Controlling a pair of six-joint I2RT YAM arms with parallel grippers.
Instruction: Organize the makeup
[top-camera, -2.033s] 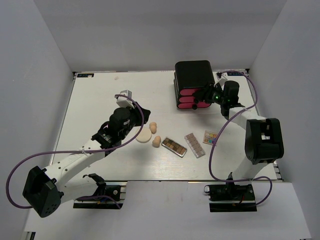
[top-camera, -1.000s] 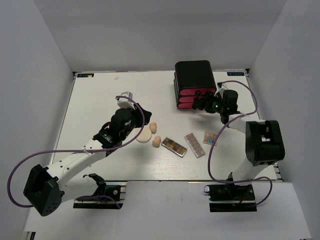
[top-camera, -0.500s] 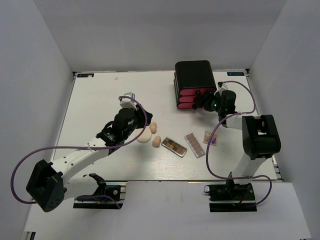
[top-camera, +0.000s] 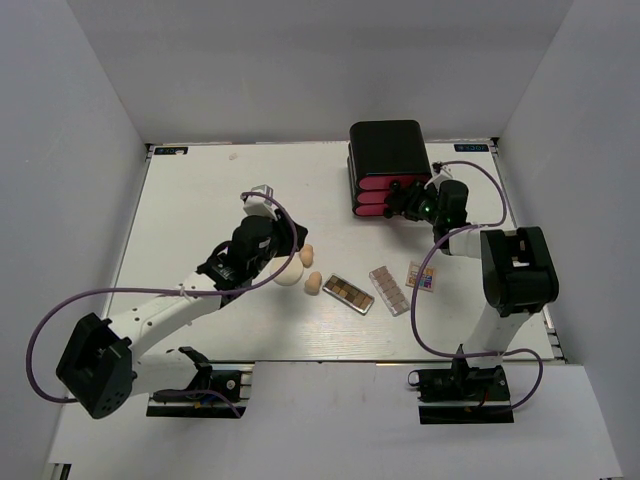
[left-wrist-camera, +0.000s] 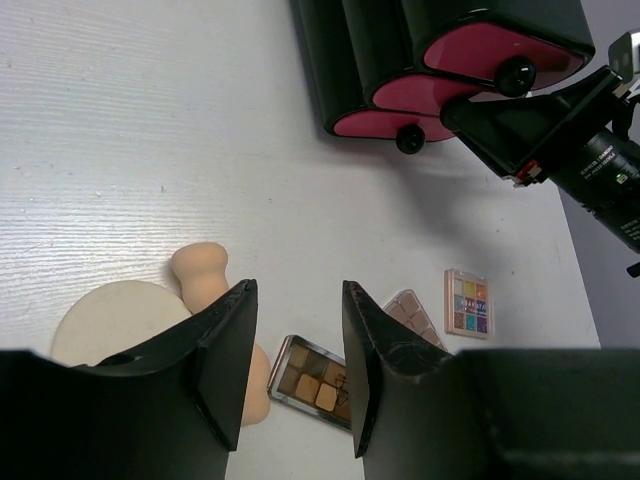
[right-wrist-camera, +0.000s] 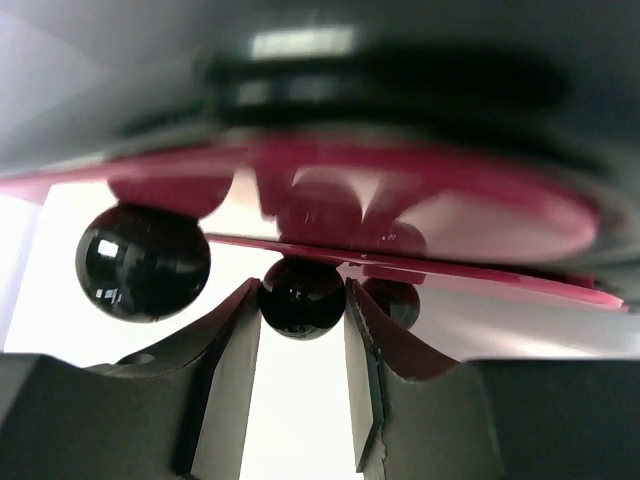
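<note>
Six pieces of makeup lie loose in a short row near the middle of the table: a round cream-coloured puff (top-camera: 288, 273), two beige egg-shaped sponges (top-camera: 306, 254) (top-camera: 313, 284) just beside its right edge, a brown rectangular palette (top-camera: 348, 293) with a shiny frame, a clear pinkish palette (top-camera: 390, 290) with small pans, and a small square multicolour palette (top-camera: 421, 276). The three palettes lie flat, each turned a little, near one another but apart. All of them rest on a white table (top-camera: 190, 210) with a fine wood grain, closed in by plain pale walls on three sides. A black box with pink drawers (top-camera: 388, 160) stands on the far right part of the table. The left gripper (left-wrist-camera: 298, 300) hovers above the puff and the sponges, its fingers spread with nothing between them. In the left wrist view the puff shows behind its left finger and the brown palette shows in the gap. The right gripper (right-wrist-camera: 302, 300) is well apart from the makeup, at the front of the box, and its two fingers are pressed on a black round knob (right-wrist-camera: 300, 290) of one pink drawer.
</note>
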